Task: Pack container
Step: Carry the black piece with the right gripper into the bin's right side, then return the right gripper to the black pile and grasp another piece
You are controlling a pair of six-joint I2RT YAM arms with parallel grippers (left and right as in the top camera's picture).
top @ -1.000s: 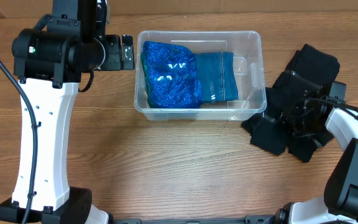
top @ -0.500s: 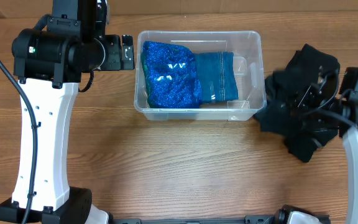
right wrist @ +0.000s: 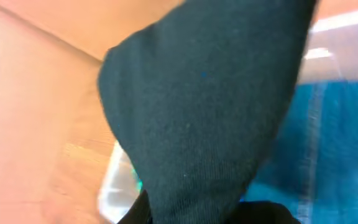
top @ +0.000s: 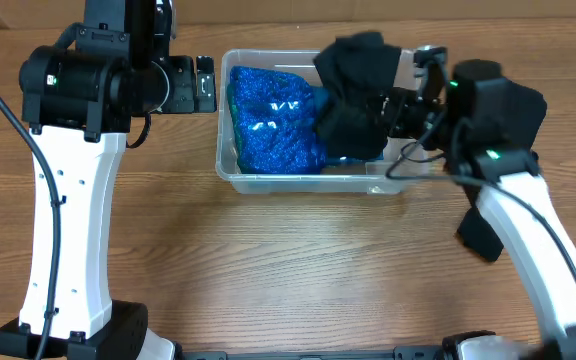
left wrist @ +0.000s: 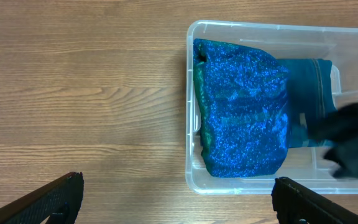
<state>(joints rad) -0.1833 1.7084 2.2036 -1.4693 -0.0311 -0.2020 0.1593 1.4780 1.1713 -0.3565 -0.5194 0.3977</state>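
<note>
Change since half a second ago: the right gripper has swung from the right side of the table to above the right half of the container. It is clenched on a black cloth, which now covers most of the denim piece. More black cloth lies on the wood at right. The left arm has not moved.

Container: upper centre of the overhead frame, mouth up, long axis running left to right. The sparkly blue cloth fills its left half.

Left gripper: released, fingers spread wide, holding nothing, hovering just left of the container.

Views: the left wrist camera shows the denim's stitched hem, and the black cloth only as a blur at the right edge. The right wrist camera shows black cloth across its middle, its own fingers partly hidden, with a strip of denim at right. Only the overhead view shows both arms.
</note>
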